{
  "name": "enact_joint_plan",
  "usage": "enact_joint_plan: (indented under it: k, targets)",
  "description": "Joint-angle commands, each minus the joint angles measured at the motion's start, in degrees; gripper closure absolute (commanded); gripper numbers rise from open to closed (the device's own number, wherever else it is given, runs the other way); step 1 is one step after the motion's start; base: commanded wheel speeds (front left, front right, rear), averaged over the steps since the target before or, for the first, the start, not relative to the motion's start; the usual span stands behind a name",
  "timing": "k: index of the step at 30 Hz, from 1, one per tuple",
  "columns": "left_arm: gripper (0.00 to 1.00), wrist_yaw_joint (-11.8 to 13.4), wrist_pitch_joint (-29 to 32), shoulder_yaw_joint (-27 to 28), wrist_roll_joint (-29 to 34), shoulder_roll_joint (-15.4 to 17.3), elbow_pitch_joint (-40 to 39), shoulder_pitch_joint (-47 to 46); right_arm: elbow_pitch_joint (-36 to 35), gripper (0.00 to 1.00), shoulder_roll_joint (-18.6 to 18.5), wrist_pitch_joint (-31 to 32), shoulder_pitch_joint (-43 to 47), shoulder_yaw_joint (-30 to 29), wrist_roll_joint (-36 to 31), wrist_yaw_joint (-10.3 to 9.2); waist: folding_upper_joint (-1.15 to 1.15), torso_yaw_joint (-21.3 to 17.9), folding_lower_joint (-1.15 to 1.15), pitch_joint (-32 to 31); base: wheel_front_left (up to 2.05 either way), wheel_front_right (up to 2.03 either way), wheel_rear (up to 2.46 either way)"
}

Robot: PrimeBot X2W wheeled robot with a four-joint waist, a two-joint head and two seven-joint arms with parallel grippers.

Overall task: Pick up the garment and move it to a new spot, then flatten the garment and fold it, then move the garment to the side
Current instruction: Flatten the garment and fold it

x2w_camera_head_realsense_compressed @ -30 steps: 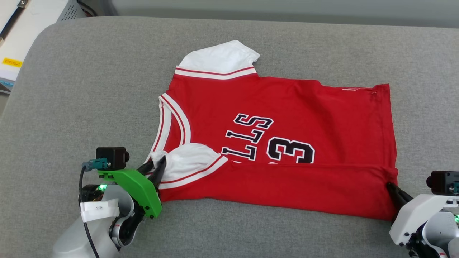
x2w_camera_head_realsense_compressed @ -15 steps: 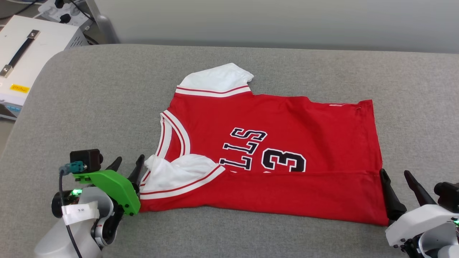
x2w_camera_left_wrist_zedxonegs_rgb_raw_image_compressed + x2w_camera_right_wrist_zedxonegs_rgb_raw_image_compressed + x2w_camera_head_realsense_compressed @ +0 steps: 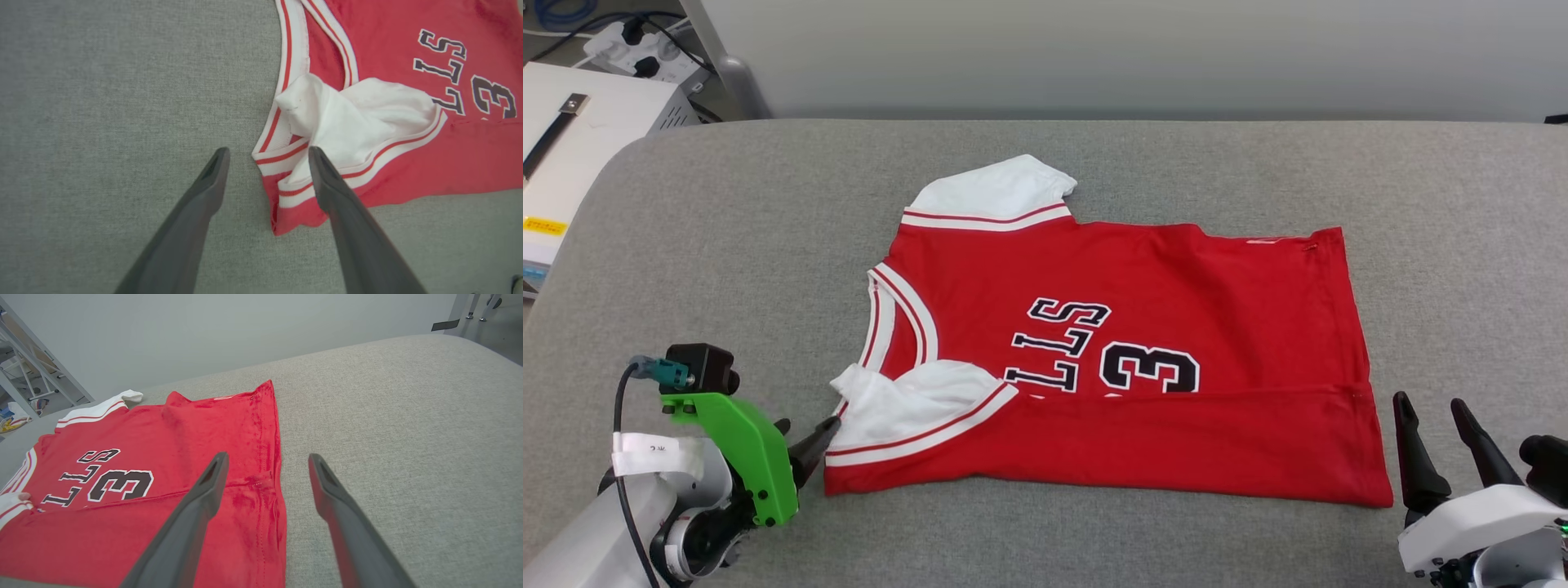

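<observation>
Partly folded garment (image 3: 1127, 343) lies flat; left end effector (image 3: 268, 150), right end effector (image 3: 1429, 400) gape empty; more folds, side move remain.

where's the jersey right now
In the head view the garment lies on the grey cushion, left gripper by its collar end, right gripper by its hem.

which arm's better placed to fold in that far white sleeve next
Left, probably: the left claw hangs open at the collar end of the shirt, the same end as the far sleeve. The right claw is open by the hem, far from it.
</observation>
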Motion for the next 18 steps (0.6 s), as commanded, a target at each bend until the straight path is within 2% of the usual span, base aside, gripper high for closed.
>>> enact_joint_plan:
  k: [1, 5, 10, 18]
  targets:
    - [0.00, 0.7, 1.4, 0.2, -1.5, 0.6, -1.4, 0.9, -0.3, 0.00, 0.3, 0.3, 0.3, -0.2, -0.4, -0.03, 0.00, -0.3, 0.00, 0.8, 0.00, 0.00, 0.00]
    - [0.00, 2.6, 4.3, 0.1, -3.0, 1.4, -4.0, 1.9, -0.6, 0.00, 0.6, 0.7, -0.6, 0.2, -0.4, -0.03, 0.00, -0.8, 0.00, 2.6, 0.00, 0.00, 0.00]
    - [0.00, 3.7, 6.5, -1.1, -3.1, 0.6, -3.7, 1.7, -0.3, 0.00, 0.5, 1.1, -1.7, 0.0, 0.0, -0.03, 0.00, -1.2, 0.00, 4.8, 0.00, 0.00, 0.00]
    - [0.00, 2.7, 10.7, -4.3, -3.4, -3.5, 1.1, 0.0, -0.1, 0.00, 0.2, 1.6, -3.0, 0.0, 0.5, -0.03, 0.00, -1.5, 0.00, 6.5, 0.00, 0.00, 0.00]
